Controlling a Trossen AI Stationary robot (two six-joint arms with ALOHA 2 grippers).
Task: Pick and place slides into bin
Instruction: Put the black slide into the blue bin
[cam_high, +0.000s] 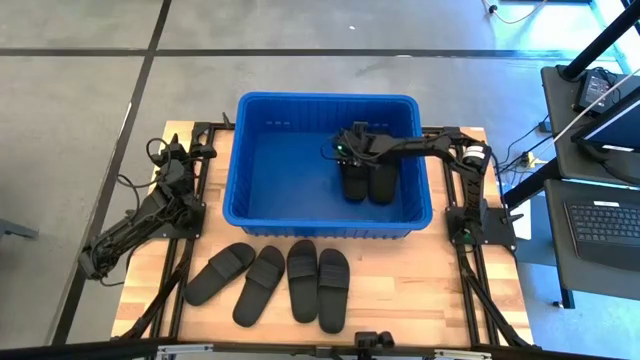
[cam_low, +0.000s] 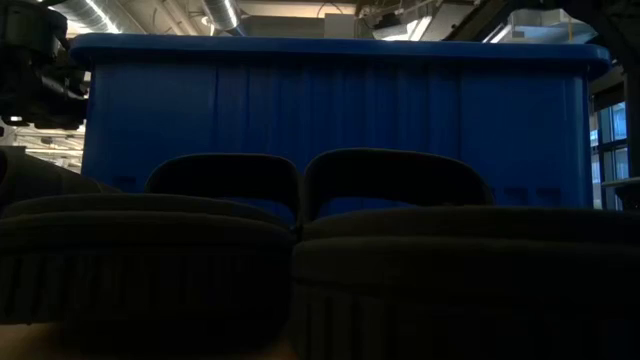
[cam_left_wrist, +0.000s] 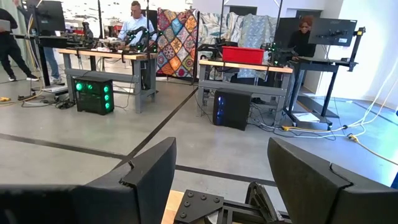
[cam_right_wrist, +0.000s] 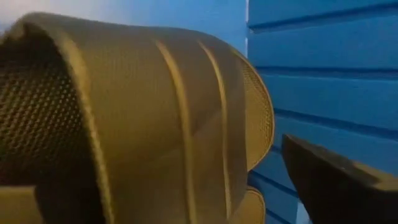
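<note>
The blue bin (cam_high: 325, 97) stands at the table's far middle. Two black slides (cam_high: 355, 185) (cam_high: 381, 185) lie side by side on its floor, at its right. My right gripper (cam_high: 347, 148) reaches into the bin over their far ends and is open. In its wrist view a slide's wide strap (cam_right_wrist: 155, 112) fills the picture and hides one finger; the other finger (cam_right_wrist: 336, 180) stands apart from it. Several slides (cam_high: 260, 285) lie flat on the table near the front edge. My left gripper (cam_high: 172, 158) waits open at the far left and also shows in its wrist view (cam_left_wrist: 221, 168). My right gripper stands close by the strap of a slide in the bin. One finger is hidden behind the strap, so I cannot tell whether it touches the slide. The finger that shows is clear of it.
The bin's blue wall (cam_right_wrist: 323, 62) is close beside my right gripper. In the low view two slides (cam_low: 140, 250) (cam_low: 460, 250) lie in front of the bin (cam_low: 330, 110). Desks with a laptop (cam_high: 605, 220) stand beyond the table's right edge. People show in the room beyond.
</note>
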